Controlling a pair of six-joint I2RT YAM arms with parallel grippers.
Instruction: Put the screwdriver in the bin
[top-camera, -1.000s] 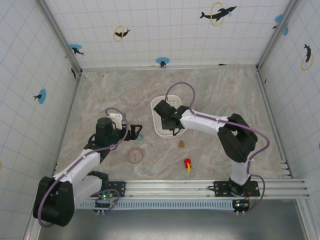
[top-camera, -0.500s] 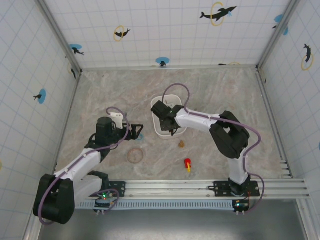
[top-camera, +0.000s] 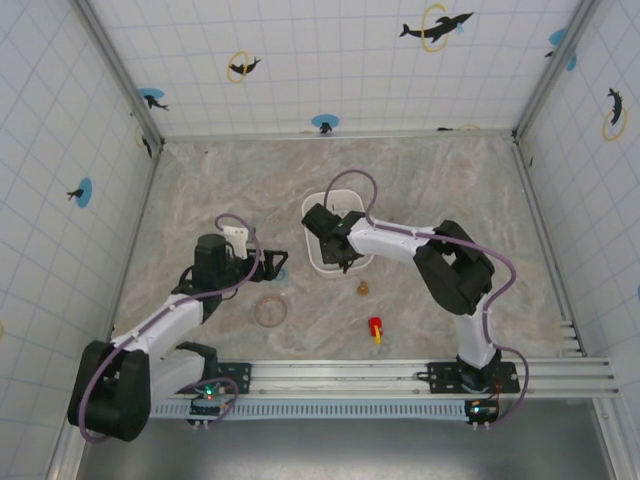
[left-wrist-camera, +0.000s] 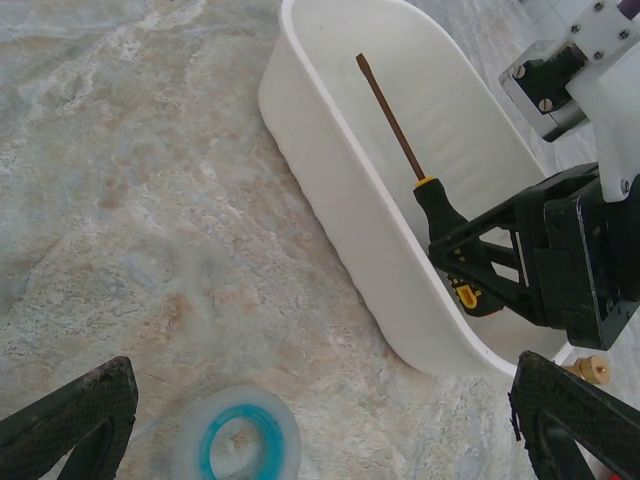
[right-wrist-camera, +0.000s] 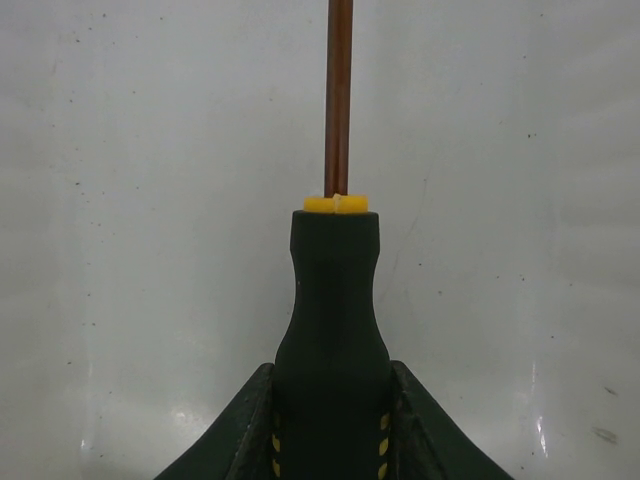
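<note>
Seeing a white, shallow, round-cornered bin sitting flat, open upward. Spotting a screwdriver inside, black yellow-trimmed handle, coppery shaft pointing lengthwise along it.

Overhead camera looks down on the whole table from afar. Left wrist camera looks low across it toward the bin. Right wrist camera, very close inside, shares the screwdriver.

Smooth glossy white plastic bin (faintly speckled inside), screwdriver with coppery bare metal shaft and matt black handle, yellow plastic collar, matt marbled stone-look tabletop, translucent glossy plastic ring
</note>
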